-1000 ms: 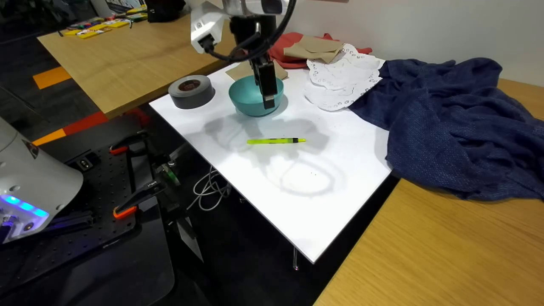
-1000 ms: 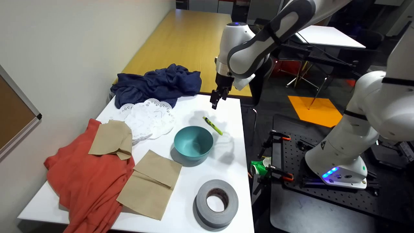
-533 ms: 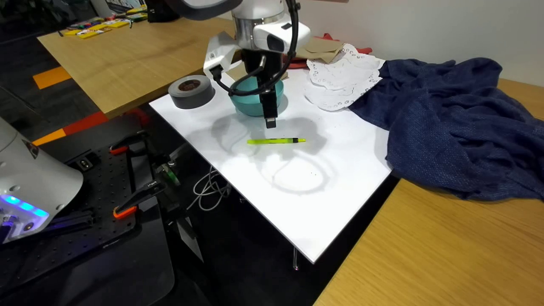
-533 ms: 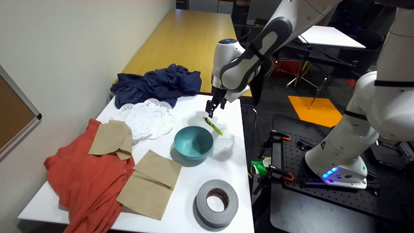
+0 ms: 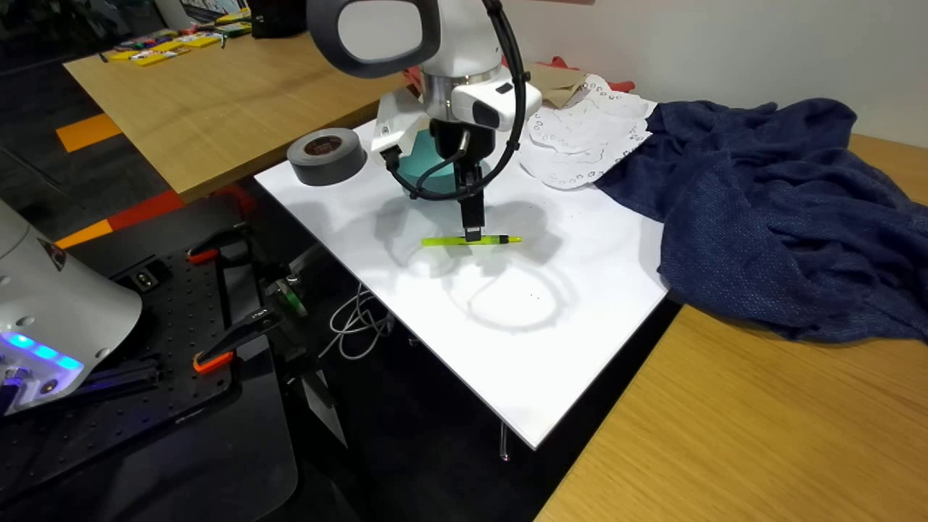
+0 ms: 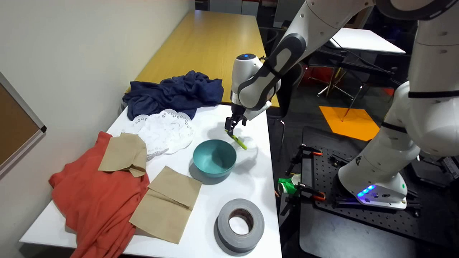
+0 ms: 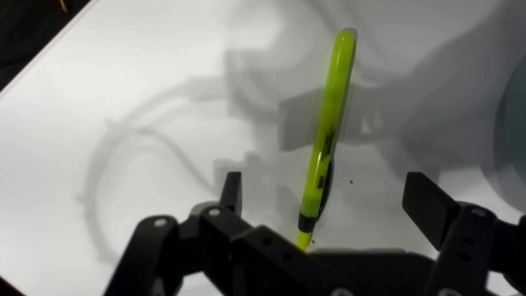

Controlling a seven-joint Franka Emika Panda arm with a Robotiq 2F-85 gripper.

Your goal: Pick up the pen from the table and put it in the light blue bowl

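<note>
The yellow-green pen lies flat on the white table. It also shows in both exterior views. My gripper is open and points down over the pen. In the wrist view the black end of the pen runs between the two spread fingers, touching neither; its tip is partly hidden by the gripper. In an exterior view a fingertip of the gripper overlaps the pen's middle. The light blue bowl stands beside the pen; it shows at the wrist view's right edge and is partly hidden behind the arm in an exterior view.
A grey tape roll lies on the table near its edge. Brown paper, a red cloth, white lacy paper and a dark blue cloth lie along the wall side. Wooden tables adjoin the white one.
My open gripper has come down from above and moved toward the pen, and is now low over it. The pen and the bowl have not moved.
</note>
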